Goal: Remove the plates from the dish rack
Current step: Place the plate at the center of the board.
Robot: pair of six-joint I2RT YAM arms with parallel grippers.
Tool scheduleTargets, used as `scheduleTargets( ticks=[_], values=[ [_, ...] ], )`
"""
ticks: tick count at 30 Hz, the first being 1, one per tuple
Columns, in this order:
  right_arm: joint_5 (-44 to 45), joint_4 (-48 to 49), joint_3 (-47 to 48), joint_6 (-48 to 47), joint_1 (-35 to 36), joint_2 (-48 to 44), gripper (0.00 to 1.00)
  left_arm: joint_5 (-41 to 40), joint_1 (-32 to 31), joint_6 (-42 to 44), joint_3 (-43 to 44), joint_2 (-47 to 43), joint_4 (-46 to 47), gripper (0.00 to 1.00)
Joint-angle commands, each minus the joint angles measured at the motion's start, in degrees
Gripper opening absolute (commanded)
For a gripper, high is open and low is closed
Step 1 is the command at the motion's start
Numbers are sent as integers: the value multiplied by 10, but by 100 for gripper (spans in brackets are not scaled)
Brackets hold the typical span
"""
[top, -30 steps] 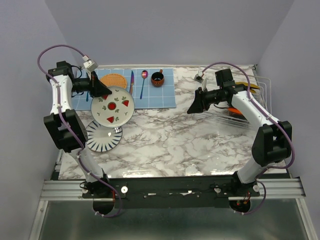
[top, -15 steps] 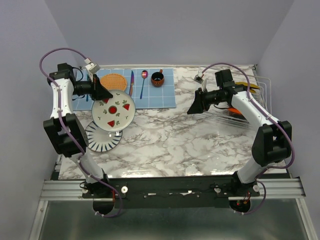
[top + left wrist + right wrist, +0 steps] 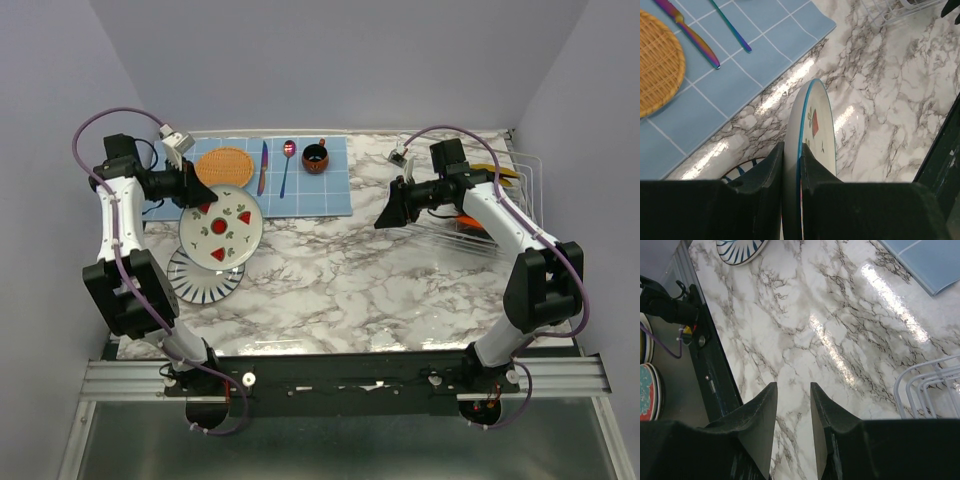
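Rack (image 3: 528, 175) holds orange plate (image 3: 465, 219), yellow plate (image 3: 503, 172)

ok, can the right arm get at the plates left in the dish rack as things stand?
Probably yes. The right pincer is open and empty over the marble tabletop, beside the dish rack, with nothing between them. The orange-red plate lies partly hidden under its own forearm.

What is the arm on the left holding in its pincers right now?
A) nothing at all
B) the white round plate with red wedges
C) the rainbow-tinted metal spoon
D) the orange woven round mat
B: the left gripper is clamped edge-on over the rim of the white round plate with red wedges.
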Motion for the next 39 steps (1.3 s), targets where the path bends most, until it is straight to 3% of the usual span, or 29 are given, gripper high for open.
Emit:
scheduleTargets(
  ticks=[1,6,25,39],
  values=[
    [-10,9,-4,-9,4,-9,41,-15,25,-10,-8,-7,19,0],
    [-9,8,-5,-9,5,-8,41,-39,47,-6,-35,-16,50,0],
    [-9,6,-3,-11,4,-4,41,-25,90,124,-39,50,-64,0],
    [-6,5,-4,-12,5,-3,41,-32,95,149,-81,53,-55,0]
  ],
)
